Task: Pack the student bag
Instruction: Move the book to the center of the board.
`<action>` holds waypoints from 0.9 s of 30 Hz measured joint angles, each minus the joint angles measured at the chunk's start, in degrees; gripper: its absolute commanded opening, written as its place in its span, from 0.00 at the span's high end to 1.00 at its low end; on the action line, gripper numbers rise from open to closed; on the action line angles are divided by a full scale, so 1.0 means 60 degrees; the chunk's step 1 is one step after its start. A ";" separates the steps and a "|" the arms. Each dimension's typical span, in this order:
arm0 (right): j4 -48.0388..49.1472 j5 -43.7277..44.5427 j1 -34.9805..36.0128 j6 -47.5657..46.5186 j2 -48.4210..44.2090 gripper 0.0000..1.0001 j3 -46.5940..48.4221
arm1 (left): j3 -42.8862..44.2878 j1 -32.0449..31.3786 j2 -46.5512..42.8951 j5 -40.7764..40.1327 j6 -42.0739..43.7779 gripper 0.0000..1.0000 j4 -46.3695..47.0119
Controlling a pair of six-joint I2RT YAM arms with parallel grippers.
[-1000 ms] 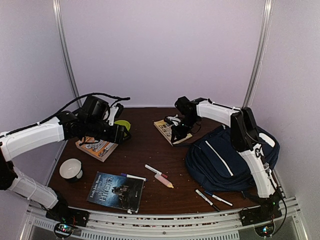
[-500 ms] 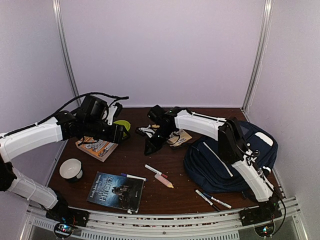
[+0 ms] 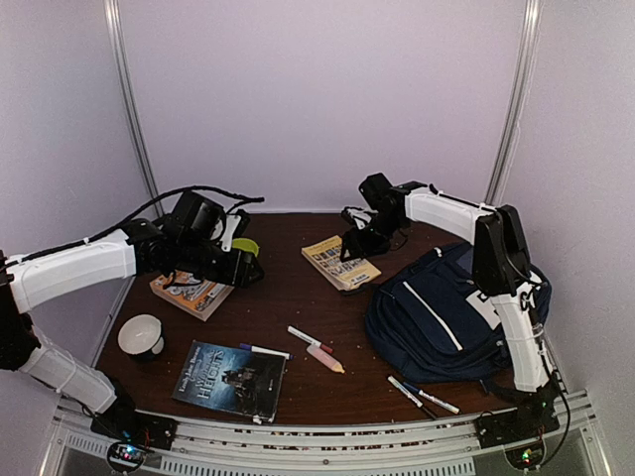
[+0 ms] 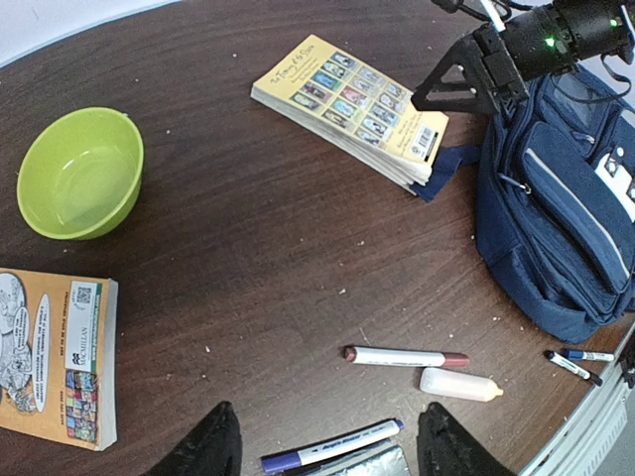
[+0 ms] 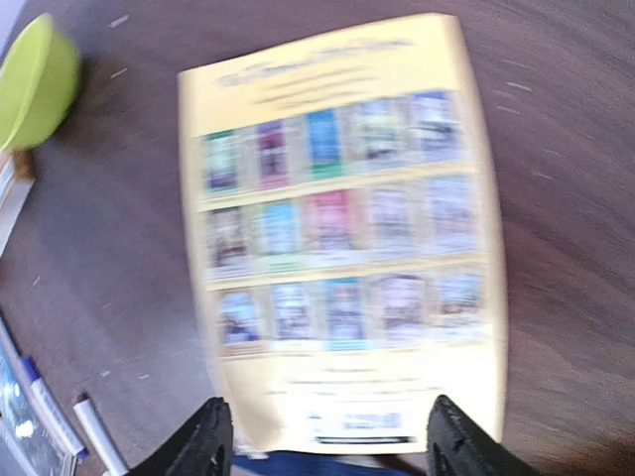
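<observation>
Soft and bulky, likely to sag and fold when lifted, the student bag (image 3: 451,317) lies on the table (image 3: 288,297) just beside the right gripper (image 3: 357,243), whose jaws stand spread and empty over a yellow book (image 5: 337,228), as do those of the left gripper (image 4: 322,446), well apart from it, so a strap or the top rim looks the surest hold.

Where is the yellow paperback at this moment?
In the top view, the yellow paperback lies flat toward the far middle of the table, just left of the student bag, under the open right pincer; the green bowl sits further left.
</observation>
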 measured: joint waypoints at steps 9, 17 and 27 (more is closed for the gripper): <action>0.0182 0.1060 -0.0772 0.1563 0.0346 0.00 0.0026 | 0.0368 -0.0026 0.0237 0.0102 -0.0004 0.38 -0.0047; 0.0448 -0.0004 -0.1118 0.2871 0.0729 0.00 -0.0058 | 0.1020 -0.0044 0.0674 0.0120 -0.0007 0.38 -0.0372; 0.1810 -0.2346 -0.1286 0.4120 0.0379 0.01 -0.1177 | 0.1858 -0.0044 0.1089 0.0109 0.0004 0.38 -0.0769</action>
